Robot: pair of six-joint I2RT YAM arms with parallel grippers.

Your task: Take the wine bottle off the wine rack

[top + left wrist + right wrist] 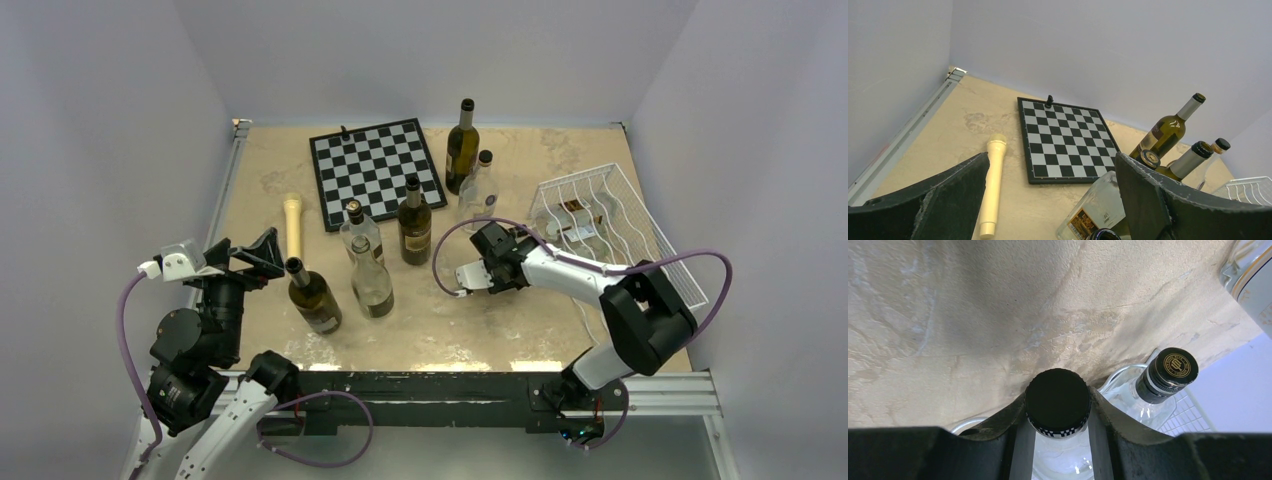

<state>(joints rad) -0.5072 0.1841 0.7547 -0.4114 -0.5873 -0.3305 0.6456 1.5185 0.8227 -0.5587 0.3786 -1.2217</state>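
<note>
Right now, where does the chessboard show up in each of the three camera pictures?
Top external: the chessboard lies at the far middle of the table, tilted slightly.
Left wrist: the chessboard is in the middle of the picture, with one dark piece on its far edge.
Right wrist: not in it.
Shared landmark: the cream baton lying just left of it in both views.

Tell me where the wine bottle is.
Top view, right side: the wine bottle lies at the wine rack's left end, its neck clamped in the right claw.

The wine rack [612,214] is white, chessboard [377,170] black-and-white checked
</note>
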